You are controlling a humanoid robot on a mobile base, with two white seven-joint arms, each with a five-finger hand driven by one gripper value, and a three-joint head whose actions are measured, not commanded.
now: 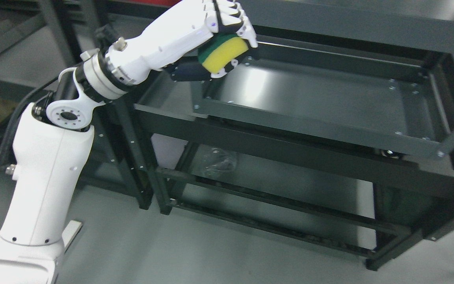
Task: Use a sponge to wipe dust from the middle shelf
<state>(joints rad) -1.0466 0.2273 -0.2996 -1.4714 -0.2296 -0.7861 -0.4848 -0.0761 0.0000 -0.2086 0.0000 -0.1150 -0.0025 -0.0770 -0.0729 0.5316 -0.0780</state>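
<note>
Above the far left corner of the middle shelf [321, 98], the left hand [227, 27] curls tightly around a yellow-and-green sponge [222, 53], held clear of the tray. It looks light and soft, squashing under the fingers [246, 29]; gripping its sides seems right, leaving one face free.

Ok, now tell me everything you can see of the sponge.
The sponge is a two-layer scrubbing pad: a yellow foam body with a dark green scouring layer on its upper side. It looks soft and is bent into a curve by the grip. The left robot hand holds it, white fingers wrapped over the green side and the thumb underneath. It sits at the far left corner of the middle shelf, yellow face turned toward the camera. Whether it touches the shelf cannot be told.
</note>
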